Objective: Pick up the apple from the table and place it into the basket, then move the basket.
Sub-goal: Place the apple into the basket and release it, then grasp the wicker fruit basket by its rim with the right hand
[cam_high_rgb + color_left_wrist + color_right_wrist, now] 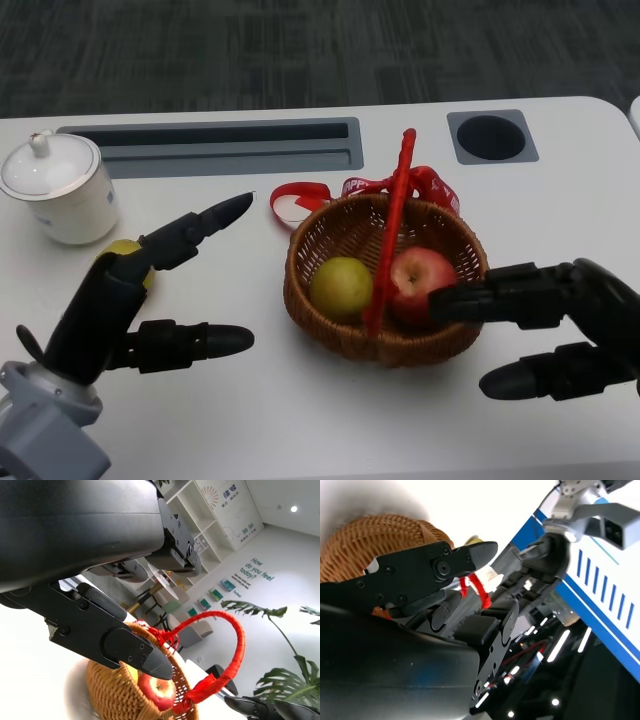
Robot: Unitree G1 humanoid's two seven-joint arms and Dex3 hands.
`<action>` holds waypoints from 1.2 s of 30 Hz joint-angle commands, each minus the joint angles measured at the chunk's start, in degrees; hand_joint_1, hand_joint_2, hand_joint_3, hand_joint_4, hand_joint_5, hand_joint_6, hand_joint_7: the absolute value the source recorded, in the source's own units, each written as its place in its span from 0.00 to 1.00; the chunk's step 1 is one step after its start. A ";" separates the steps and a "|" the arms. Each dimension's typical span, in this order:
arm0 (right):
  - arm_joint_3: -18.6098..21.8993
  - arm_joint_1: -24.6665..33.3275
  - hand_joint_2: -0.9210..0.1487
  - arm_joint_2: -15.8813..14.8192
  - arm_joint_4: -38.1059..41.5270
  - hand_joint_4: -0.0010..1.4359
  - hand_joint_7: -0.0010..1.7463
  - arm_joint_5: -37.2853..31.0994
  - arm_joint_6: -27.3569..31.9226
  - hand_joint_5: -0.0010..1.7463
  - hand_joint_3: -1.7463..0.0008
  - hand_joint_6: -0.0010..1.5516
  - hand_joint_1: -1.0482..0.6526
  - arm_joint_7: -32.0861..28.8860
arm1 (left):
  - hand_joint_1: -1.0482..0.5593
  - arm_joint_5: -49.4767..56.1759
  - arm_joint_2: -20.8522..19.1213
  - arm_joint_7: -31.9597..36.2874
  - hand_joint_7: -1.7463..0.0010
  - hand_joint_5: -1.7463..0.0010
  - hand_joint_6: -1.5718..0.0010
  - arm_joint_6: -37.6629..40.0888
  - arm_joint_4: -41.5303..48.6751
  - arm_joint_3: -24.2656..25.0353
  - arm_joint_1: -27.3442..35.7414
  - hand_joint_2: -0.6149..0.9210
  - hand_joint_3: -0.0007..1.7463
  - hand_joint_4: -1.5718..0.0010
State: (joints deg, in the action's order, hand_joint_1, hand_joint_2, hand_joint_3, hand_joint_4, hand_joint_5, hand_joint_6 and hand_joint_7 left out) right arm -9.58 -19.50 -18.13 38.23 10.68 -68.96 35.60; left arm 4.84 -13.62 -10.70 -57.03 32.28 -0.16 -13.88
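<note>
A red apple point(422, 280) lies inside the wicker basket point(330, 330) beside a yellow-green fruit point(341, 287). The basket's red handle point(392, 235) stands upright, with a red ribbon point(300, 200) trailing behind. My right hand point(560, 325) is at the basket's right side, fingers spread, its upper finger reaching over the rim close to the apple; it holds nothing. My left hand point(150, 295) hovers left of the basket, fingers apart and empty. The left wrist view shows the apple point(157, 690) in the basket point(107, 687) under the handle point(220, 650). The right wrist view shows the basket point(365, 542) beyond my fingers point(420, 572).
A white lidded cup point(58, 188) stands at the back left. Another yellow-green fruit point(125, 258) lies on the table partly behind my left hand. A grey slot point(220, 145) and a round hole point(490, 137) sit along the table's far edge.
</note>
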 commanded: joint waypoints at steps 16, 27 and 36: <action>2.54 -13.30 0.03 4.76 25.45 0.53 0.01 -9.92 9.64 0.01 1.00 0.41 0.30 -1.24 | 0.28 1.86 0.72 2.73 0.99 0.99 0.63 -0.67 -0.91 0.38 3.62 0.94 0.00 0.61; 1.31 -10.66 0.04 5.41 23.25 0.54 0.00 -11.05 10.88 0.00 1.00 0.43 0.30 2.51 | 0.32 2.40 2.50 3.27 1.00 0.99 0.63 -0.86 0.38 -0.29 2.88 0.94 0.00 0.60; 1.49 -9.27 0.03 3.67 18.88 0.52 0.00 -10.85 13.19 0.00 1.00 0.42 0.30 5.63 | 0.37 3.10 3.15 3.76 1.00 1.00 0.63 -0.61 0.82 -0.24 2.44 0.92 0.00 0.60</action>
State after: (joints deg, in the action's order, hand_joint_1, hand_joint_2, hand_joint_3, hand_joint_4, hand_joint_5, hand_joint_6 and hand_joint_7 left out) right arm -8.09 -30.05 -13.21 58.06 -0.59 -56.46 40.24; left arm 7.93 -10.09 -7.97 -57.69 32.84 -0.68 -10.80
